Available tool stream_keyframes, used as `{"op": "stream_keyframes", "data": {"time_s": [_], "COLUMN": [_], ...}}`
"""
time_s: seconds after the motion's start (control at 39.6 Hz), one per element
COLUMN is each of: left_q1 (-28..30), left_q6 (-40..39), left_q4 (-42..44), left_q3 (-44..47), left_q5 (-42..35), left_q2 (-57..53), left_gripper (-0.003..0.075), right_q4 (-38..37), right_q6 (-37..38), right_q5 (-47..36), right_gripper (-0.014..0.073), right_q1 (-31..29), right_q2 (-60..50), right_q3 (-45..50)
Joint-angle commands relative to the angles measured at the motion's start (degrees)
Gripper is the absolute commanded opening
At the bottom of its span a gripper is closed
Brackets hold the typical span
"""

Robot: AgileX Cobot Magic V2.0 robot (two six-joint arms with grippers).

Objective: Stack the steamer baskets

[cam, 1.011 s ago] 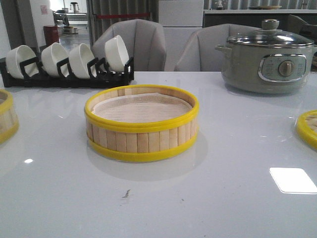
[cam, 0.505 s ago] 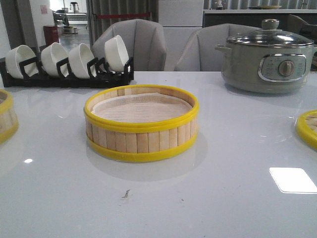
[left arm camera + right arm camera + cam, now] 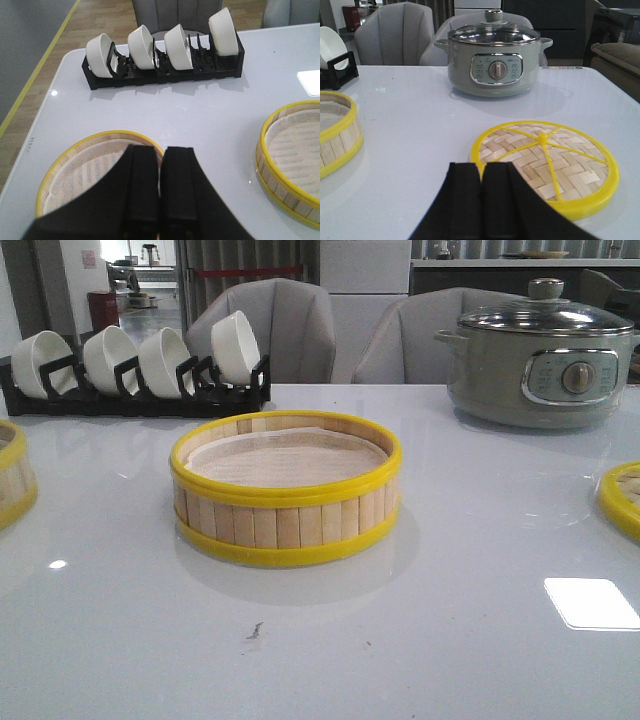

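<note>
A steamer basket with bamboo-slat wall, yellow rims and pale liner stands at the table's middle; it also shows in the left wrist view and the right wrist view. A second basket sits at the left edge, and shows below my left gripper, which is shut and empty above its rim. The woven yellow-rimmed lid lies flat at the right, its edge showing in the front view. My right gripper is shut and empty, just short of the lid. Neither gripper shows in the front view.
A black rack of white bowls stands at the back left, also in the left wrist view. A grey electric pot with glass lid stands at the back right, also in the right wrist view. Grey chairs stand behind the table.
</note>
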Motion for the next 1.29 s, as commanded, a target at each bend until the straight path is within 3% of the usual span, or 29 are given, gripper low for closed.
{"op": "stream_keyframes", "data": {"time_s": [0.0, 1.09, 1.26], "left_q1": [-0.2, -0.2, -0.2], "left_q6": [-0.2, -0.2, -0.2], "left_q4": [-0.3, -0.8, -0.8], "left_q3": [-1.9, -1.9, -1.9], "left_q5": [-5.1, -4.9, -4.7], "left_q2": [-0.3, 0.0, 0.0], "left_gripper": [0.0085, 0.0085, 0.0085], "right_q4": [0.2, 0.1, 0.0], "right_q6": [-0.4, -0.4, -0.4], "right_q5": [-5.0, -5.1, -12.1], "right_gripper": [0.0066, 0.0066, 0.0066], "right_q1": [-0.3, -0.3, -0.4], "right_q2": [-1.2, -1.2, -1.2], "right_q3": [-0.8, -0.8, -0.8]}}
